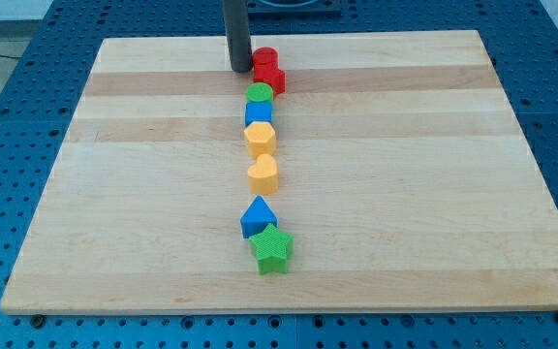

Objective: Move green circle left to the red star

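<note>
The green circle [259, 93] lies near the view's top, in a column of blocks down the middle of the board. Just above it sit two red blocks touching each other: a round one [265, 58] and a lower one [271, 79] whose shape I cannot make out clearly, possibly the star. The green circle touches the lower red block and a blue block [258, 112] below it. My tip [239, 70] stands just left of the red blocks, above and left of the green circle, close to the reds.
Below the blue block come a yellow hexagon [261, 137], a yellow heart [263, 174], a blue triangle [258, 215] and a green star [272, 248]. The wooden board [114, 194] lies on a blue perforated table.
</note>
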`<action>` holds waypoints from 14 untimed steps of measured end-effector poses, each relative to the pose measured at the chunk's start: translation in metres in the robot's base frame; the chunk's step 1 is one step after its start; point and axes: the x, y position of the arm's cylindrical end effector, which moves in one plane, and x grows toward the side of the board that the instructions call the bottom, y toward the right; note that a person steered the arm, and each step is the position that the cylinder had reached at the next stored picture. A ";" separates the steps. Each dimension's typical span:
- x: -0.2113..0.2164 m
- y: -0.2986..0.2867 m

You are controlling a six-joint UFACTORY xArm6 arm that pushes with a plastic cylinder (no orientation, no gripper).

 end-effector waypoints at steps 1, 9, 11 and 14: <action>-0.008 -0.054; 0.058 0.128; 0.111 0.063; 0.102 0.074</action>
